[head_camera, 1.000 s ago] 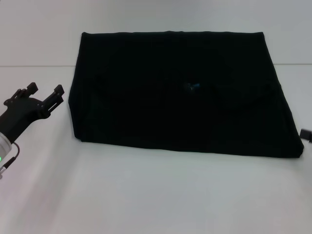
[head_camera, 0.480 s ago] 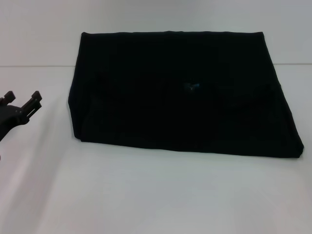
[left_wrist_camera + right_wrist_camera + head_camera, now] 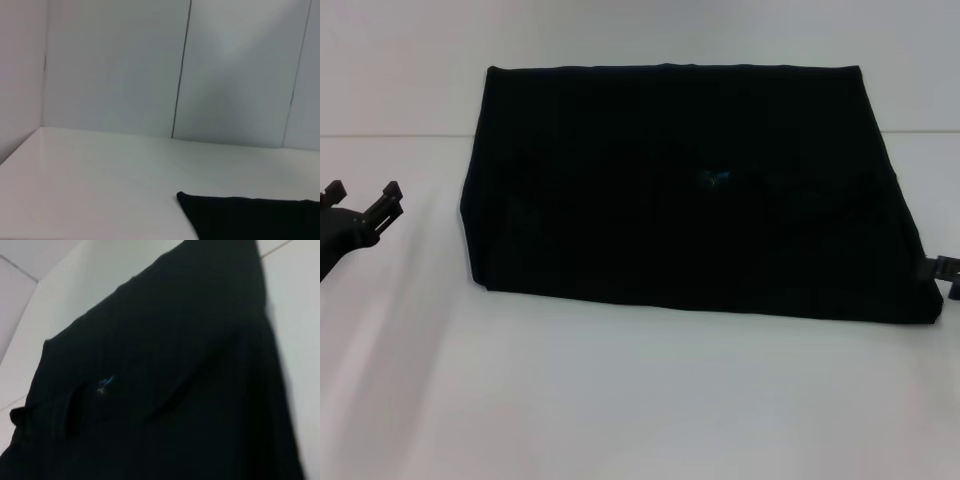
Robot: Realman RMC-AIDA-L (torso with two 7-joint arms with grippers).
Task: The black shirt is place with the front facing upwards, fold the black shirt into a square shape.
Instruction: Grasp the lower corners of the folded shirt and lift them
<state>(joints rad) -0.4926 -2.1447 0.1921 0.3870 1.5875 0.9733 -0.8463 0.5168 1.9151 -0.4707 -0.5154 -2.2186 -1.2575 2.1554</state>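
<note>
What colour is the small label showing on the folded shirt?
Blue-teal, on the black shirt; the neck label shows best in the right wrist view.

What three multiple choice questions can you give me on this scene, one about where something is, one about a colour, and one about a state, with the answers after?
1. Where is the left tool in the head view?
A. Pressed on the shirt's middle
B. Off the shirt's left edge, over the white table
C. Beyond the shirt's far edge

2. What colour is the small label showing on the black shirt?
A. Blue
B. Red
C. Yellow

3. How does the shirt lie?
A. Crumpled in a ball
B. Hanging from a tool
C. Folded flat into a wide block

Answers:
1. B: its fingers sit apart from the cloth, near the picture's left side.
2. A: a blue-teal fleck sits near the shirt's middle, also seen in the right wrist view.
3. C: its edges are straight and neither tool holds it; the right tool barely peeks in by the near right corner.
</note>
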